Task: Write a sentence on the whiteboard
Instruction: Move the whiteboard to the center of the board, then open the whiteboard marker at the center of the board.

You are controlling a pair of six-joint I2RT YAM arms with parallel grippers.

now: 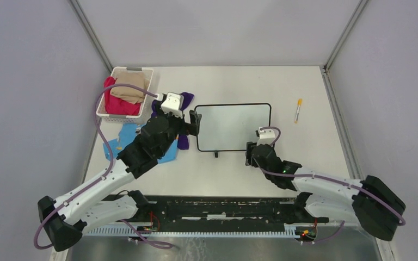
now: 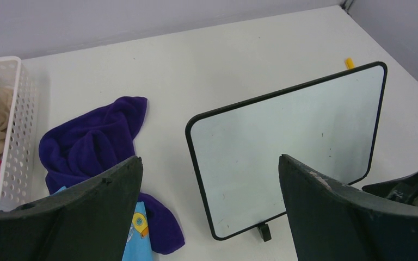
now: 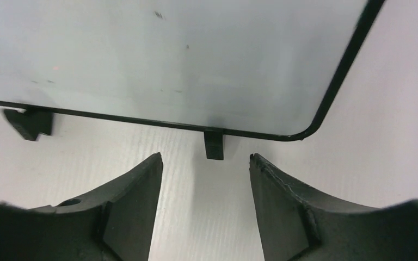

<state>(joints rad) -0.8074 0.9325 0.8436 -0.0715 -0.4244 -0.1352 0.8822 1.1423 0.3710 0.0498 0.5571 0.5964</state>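
The whiteboard stands on its feet in the middle of the table, its face bare: no stroke of the sentence is on it yet, so by my reading the writing step has not begun and this is the set-up before it. The left gripper is spread to its widest at the board's left edge and holds nothing. The right gripper sits just near of the board's right foot, jaws parted with nothing between them. The next move likely calls for a pen — the marker lies well to the right of the board, toward the far side, and the right arm is the closer one. Only the top view shows the marker whole; the left wrist sees just its yellow tip behind the board's far corner, plus a purple cloth on the left. The right wrist alone shows both feet; both wrist views show faint specks on the surface — invisible from above.
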